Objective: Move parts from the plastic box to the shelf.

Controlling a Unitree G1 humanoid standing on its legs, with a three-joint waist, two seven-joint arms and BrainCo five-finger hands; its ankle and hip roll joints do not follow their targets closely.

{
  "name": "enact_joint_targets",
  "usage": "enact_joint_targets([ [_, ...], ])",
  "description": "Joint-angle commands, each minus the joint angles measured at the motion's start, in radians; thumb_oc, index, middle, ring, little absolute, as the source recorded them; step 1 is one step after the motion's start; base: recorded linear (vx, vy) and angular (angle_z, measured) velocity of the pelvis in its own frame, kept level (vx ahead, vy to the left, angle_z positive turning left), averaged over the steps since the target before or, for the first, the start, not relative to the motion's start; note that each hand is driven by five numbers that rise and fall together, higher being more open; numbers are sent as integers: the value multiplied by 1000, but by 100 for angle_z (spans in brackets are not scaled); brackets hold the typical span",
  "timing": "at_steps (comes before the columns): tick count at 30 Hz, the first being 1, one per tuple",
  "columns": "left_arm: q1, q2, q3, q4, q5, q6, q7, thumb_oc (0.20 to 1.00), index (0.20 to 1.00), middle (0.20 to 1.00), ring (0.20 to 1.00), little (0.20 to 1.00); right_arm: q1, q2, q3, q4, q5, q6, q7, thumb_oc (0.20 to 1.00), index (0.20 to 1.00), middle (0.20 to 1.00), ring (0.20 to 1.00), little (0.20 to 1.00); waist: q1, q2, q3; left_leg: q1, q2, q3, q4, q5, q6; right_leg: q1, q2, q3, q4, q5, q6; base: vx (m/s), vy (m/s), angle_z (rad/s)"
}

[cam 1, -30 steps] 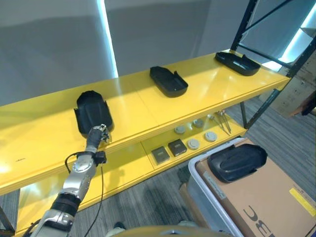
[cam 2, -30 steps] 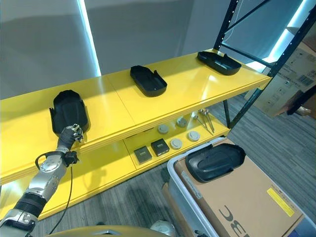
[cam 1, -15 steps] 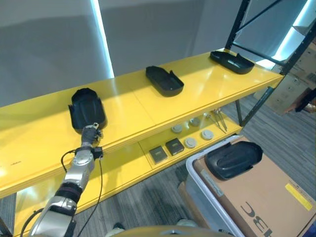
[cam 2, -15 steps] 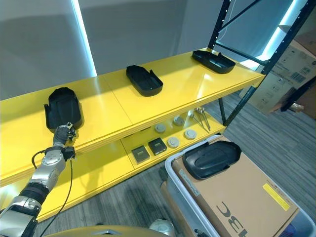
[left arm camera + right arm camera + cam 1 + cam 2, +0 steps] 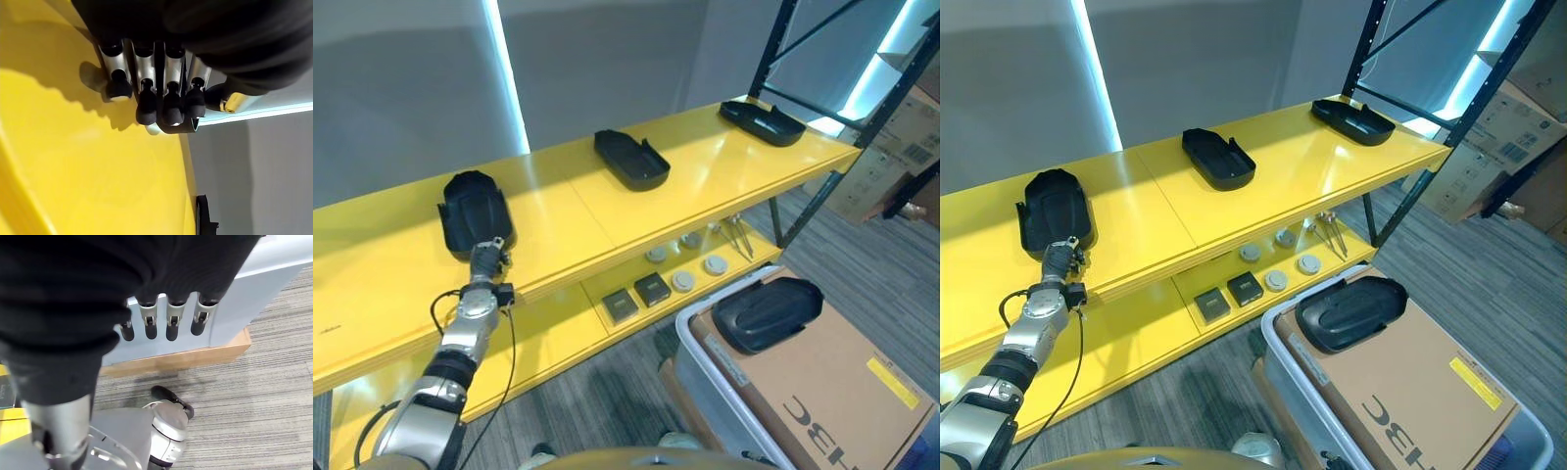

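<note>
Three black moulded parts lie on the yellow top shelf [image 5: 568, 230]: a left part [image 5: 475, 208], a middle part [image 5: 631, 160] and a right part [image 5: 762, 121]. A fourth black part [image 5: 766, 312] rests on cardboard inside the grey plastic box [image 5: 700, 357] at the lower right. My left hand [image 5: 487, 258] is at the near edge of the left part, its fingers [image 5: 146, 93] closed on that edge and holding it. My right hand, fingers [image 5: 173, 318] hanging straight and empty, is beside the plastic box's wall [image 5: 244, 298].
The lower shelf [image 5: 558, 333] carries two dark square boxes [image 5: 641, 296], several grey discs [image 5: 683, 281] and metal tools [image 5: 736, 233]. A black shelf upright [image 5: 803, 201] stands at the right, with cardboard cartons [image 5: 886, 162] behind it. Grey carpet covers the floor.
The whole picture has slid left, so the camera has moved. My left hand stays at the near edge of the left part. The left part has moved further back on the shelf.
</note>
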Motion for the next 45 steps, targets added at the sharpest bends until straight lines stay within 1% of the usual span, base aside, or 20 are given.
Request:
enact_joint_targets([
  [1, -94, 25, 29, 17, 52, -91, -17, 200, 200, 200, 200, 200, -17, -13, 27, -18, -22, -7, 5, 1000, 1000, 1000, 1000, 1000, 5, -7, 19, 12, 99, -76, 126, -128, -40, 5, -45, -5, -6, 6, 66, -39, 18, 0],
  [5, -53, 50, 7, -114, 28, -138, -65, 200, 200, 200, 200, 200, -15, -15, 18, -20, -23, -14, 6, 1000, 1000, 1000, 1000, 1000, 22, -7, 25, 10, 91, -83, 128, -134, -34, 8, -46, -11, -6, 5, 64, -65, 45, 0],
  [7, -13, 69, 14, -231, 45, -132, -88, 222, 222, 222, 222, 222, -14, -12, 4, -23, -23, -17, 4, 1000, 1000, 1000, 1000, 1000, 36, -7, 29, 0, 88, -76, 130, -122, -22, 1, -48, -20, -7, 19, 53, -150, 55, 0],
  [8, 27, 87, 18, -337, 32, -121, -108, 485, 485, 485, 485, 485, -15, -10, -9, -28, -20, -13, 1, 1000, 1000, 1000, 1000, 1000, 51, -5, 31, -4, 81, -85, 134, -126, -19, 3, -51, -24, -7, 20, 52, -161, 62, -1],
  [9, 40, 90, 21, -358, 23, -131, -121, 558, 558, 558, 558, 558, -15, -9, -13, -29, -19, -13, 0, 1000, 1000, 1000, 1000, 1000, 56, -5, 32, -5, 78, -88, 135, -127, -17, 4, -52, -25, -7, 21, 52, -123, 93, -1],
  [10, 70, 99, 31, -424, 16, -122, -133, 1000, 1000, 1000, 1000, 1000, -17, -9, -20, -32, -16, -8, -2, 1000, 1000, 1000, 1000, 1000, 66, -3, 34, -7, 74, -95, 139, -131, -15, 7, -55, -28, -7, 22, 51, -97, 80, 2],
  [13, 190, 118, 89, -653, -56, -93, -245, 1000, 1000, 1000, 1000, 1000, -23, 2, -51, -28, -4, -5, -22, 1000, 1000, 1000, 1000, 1000, 112, 4, 38, -17, 46, -127, 155, -150, 1, 17, -74, -39, -4, 28, 54, -185, 141, 8],
  [17, 275, 131, 134, -805, -144, -53, -393, 1000, 1000, 1000, 1000, 1000, -25, 8, -75, -35, 10, 2, -40, 1000, 1000, 1000, 1000, 1000, 151, 11, 40, -30, 9, -166, 167, -167, 23, 20, -96, -48, 8, 36, 64, -184, 142, 19],
  [20, 321, 138, 142, -903, -237, -9, -507, 1000, 1000, 1000, 1000, 1000, -36, 13, -91, -33, 60, 14, -71, 1000, 1000, 1000, 1000, 1000, 176, 16, 45, -37, -39, -202, 165, -182, 51, 6, -129, -45, 34, 64, 87, -186, 178, 21],
  [22, 338, 149, 134, -943, -265, 9, -549, 1000, 1000, 1000, 1000, 1000, -41, 20, -104, -33, 116, 32, -101, 1000, 1000, 1000, 1000, 1000, 182, 17, 48, -32, -78, -205, 153, -191, 69, -16, -164, -48, 48, 127, 105, -142, 152, 20],
  [23, 349, 156, 130, -954, -240, 9, -559, 1000, 1000, 1000, 1000, 1000, -45, 27, -115, -33, 145, 43, -119, 1000, 1000, 1000, 1000, 1000, 185, 16, 49, -26, -98, -198, 139, -197, 75, -38, -187, -50, 56, 177, 114, -129, 121, 2],
  [25, 367, 175, 129, -960, -159, -26, -563, 1000, 1000, 1000, 1000, 1000, -44, 39, -129, -28, 170, 50, -130, 1000, 1000, 1000, 1000, 1000, 188, 21, 49, -16, -110, -172, 111, -196, 76, -64, -201, -77, 73, 210, 117, -122, 100, -5],
  [26, 380, 181, 135, -960, -145, -38, -562, 1000, 1000, 1000, 1000, 1000, -42, 41, -130, -27, 174, 52, -130, 1000, 1000, 1000, 1000, 1000, 193, 28, 47, -2, -114, -172, 96, -211, 70, -69, -199, -89, 91, 202, 117, -261, 163, -14],
  [27, 425, 193, 173, -961, -178, -39, -559, 1000, 1000, 1000, 1000, 1000, -33, 44, -128, -27, 149, 59, -118, 1000, 1000, 1000, 1000, 1000, 213, 43, 45, 6, -126, -115, 59, -203, 75, -99, -226, -186, 155, 203, 117, -222, 139, -41],
  [32, 459, 202, 203, -930, -227, -25, -547, 1000, 1000, 1000, 1000, 1000, -21, 28, -114, 20, 136, 18, -103, 1000, 1000, 1000, 1000, 1000, 223, 56, 38, 10, -153, -44, 51, -217, 110, -129, -219, -272, 248, 149, 112, -131, 46, -80],
  [34, 471, 188, 198, -910, -235, -13, -550, 1000, 1000, 1000, 1000, 1000, -27, 25, -121, 71, 158, -16, -108, 1000, 1000, 1000, 1000, 1000, 224, 52, 35, 12, -152, -14, 57, -219, 115, -115, -190, -301, 216, 115, 103, -33, -150, -48],
  [37, 467, 166, 172, -874, -297, 20, -510, 1000, 1000, 1000, 1000, 1000, -26, 35, -132, 114, 145, -58, -107, 1000, 1000, 1000, 1000, 1000, 208, 43, 30, 15, -133, 5, 68, -212, 108, -86, -144, -289, 137, 93, 93, 38, -257, -115],
  [38, 457, 154, 152, -853, -315, 26, -474, 1000, 1000, 1000, 1000, 1000, -23, 41, -134, 127, 127, -66, -105, 1000, 1000, 1000, 1000, 1000, 189, 38, 24, 16, -112, 22, 75, -206, 99, -79, -115, -281, 96, 72, 86, 48, -223, -93],
  [43, 413, 103, 83, -773, -310, 16, -405, 1000, 1000, 1000, 1000, 1000, -7, 52, -145, 162, 110, -71, -121, 1000, 1000, 1000, 1000, 1000, 155, 16, 5, 23, -48, 56, 105, -203, 72, -61, -59, -262, 2, 73, 63, 69, -261, -87],
  [45, 381, 75, 42, -715, -295, 2, -358, 1000, 1000, 1000, 1000, 1000, 5, 47, -157, 180, 81, -82, -127, 1000, 1000, 1000, 1000, 1000, 132, -2, -1, 18, 2, 58, 165, -218, 48, -65, -37, -242, -31, 82, 44, 90, -269, -72],
])
